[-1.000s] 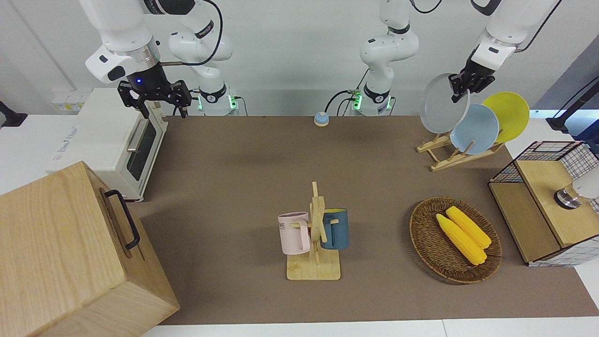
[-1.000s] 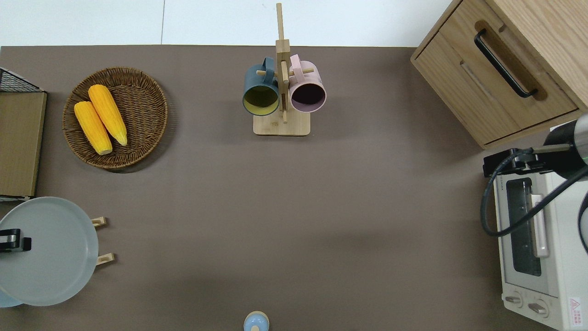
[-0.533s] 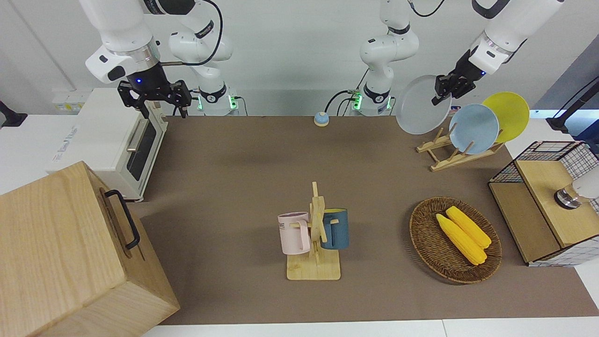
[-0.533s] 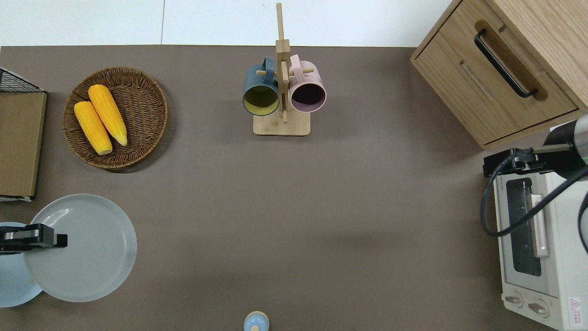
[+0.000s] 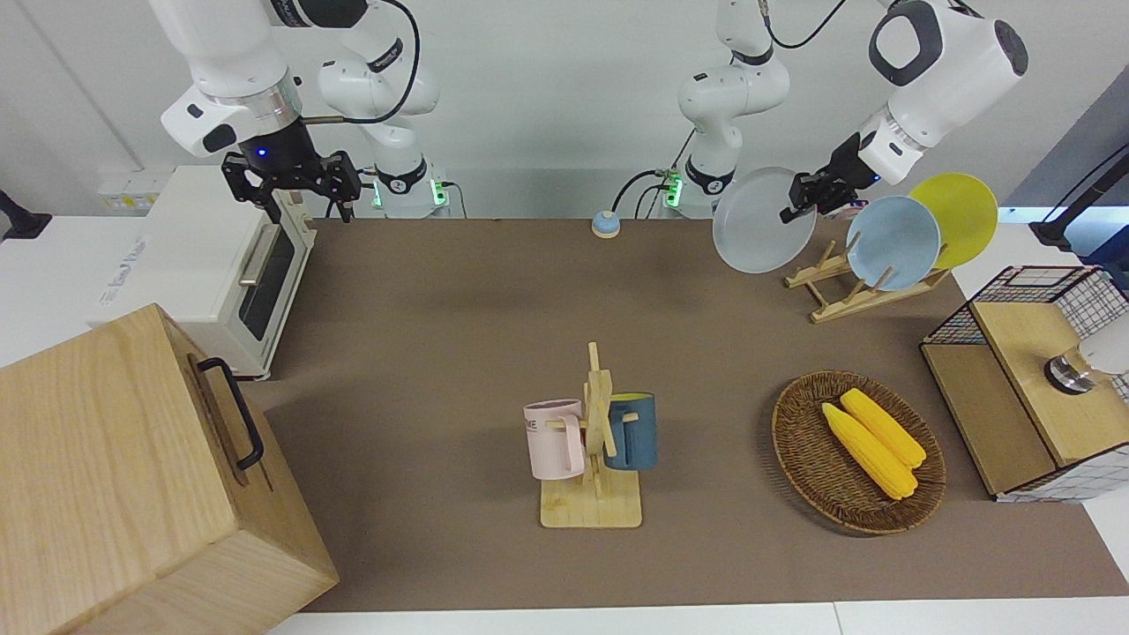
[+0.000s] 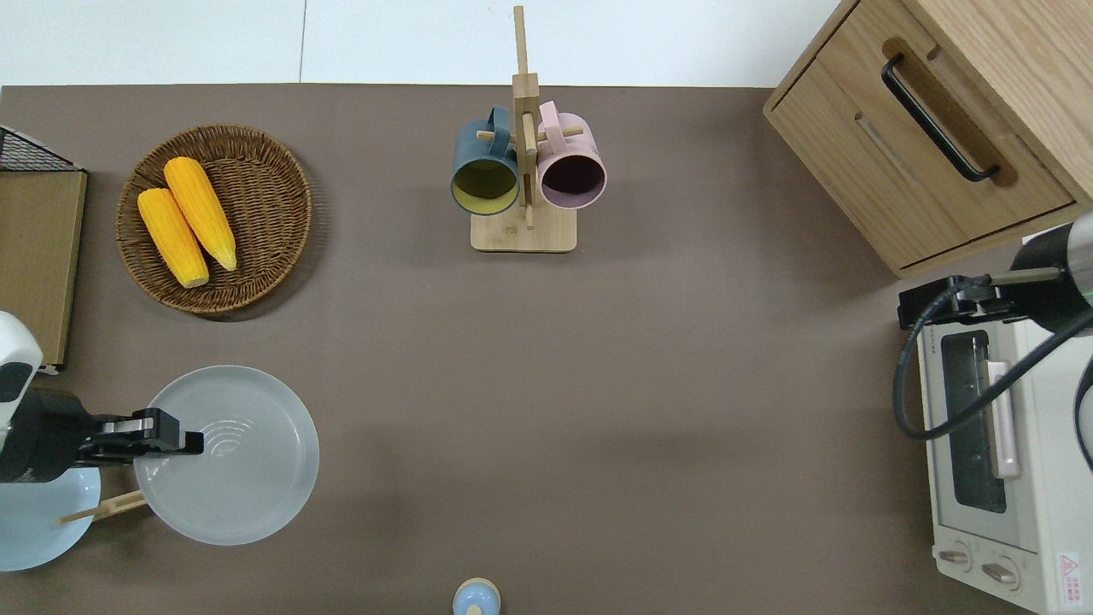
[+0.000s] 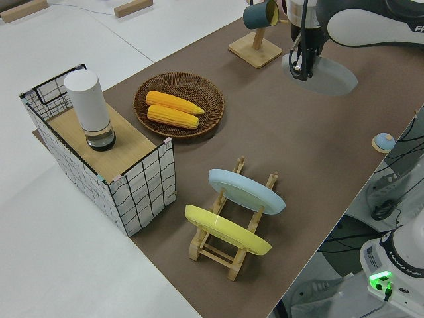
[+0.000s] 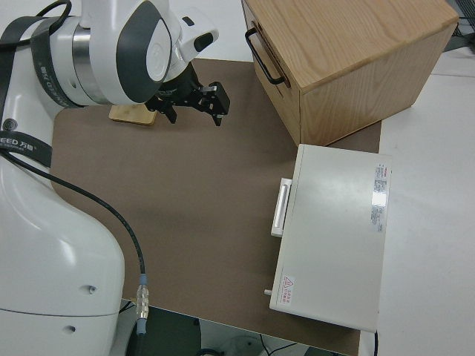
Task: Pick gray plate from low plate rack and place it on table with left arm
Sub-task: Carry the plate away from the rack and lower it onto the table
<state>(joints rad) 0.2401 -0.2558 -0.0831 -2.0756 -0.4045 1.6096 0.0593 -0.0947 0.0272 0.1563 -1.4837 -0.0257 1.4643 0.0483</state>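
Note:
The gray plate point(image 5: 757, 222) point(image 6: 239, 461) point(image 7: 331, 78) hangs in the air, tilted, with my left gripper point(image 5: 796, 201) point(image 6: 186, 442) point(image 7: 301, 70) shut on its rim. Seen from overhead, it is over bare table point(image 6: 598, 384) just beside the low plate rack point(image 5: 847, 293) point(image 7: 228, 250), on the side toward the table's middle. The rack holds a light blue plate point(image 5: 893, 243) point(image 6: 34, 530) and a yellow plate point(image 5: 957, 216); its slot nearest the gray plate is empty. My right gripper point(image 5: 295, 190) point(image 8: 197, 105) is parked, open.
A wicker basket with two corn cobs point(image 6: 213, 218) lies farther from the robots than the rack. A mug stand with two mugs point(image 6: 523, 171) stands mid-table. A wire shelf point(image 5: 1032, 379), a wooden cabinet point(image 5: 132, 476), a toaster oven point(image 5: 220, 265) and a small blue bell point(image 6: 476, 598) are around.
The left gripper has carried the gray plate off the rack, lower and toward the table's middle. The plate has tipped flatter. The right arm has not moved.

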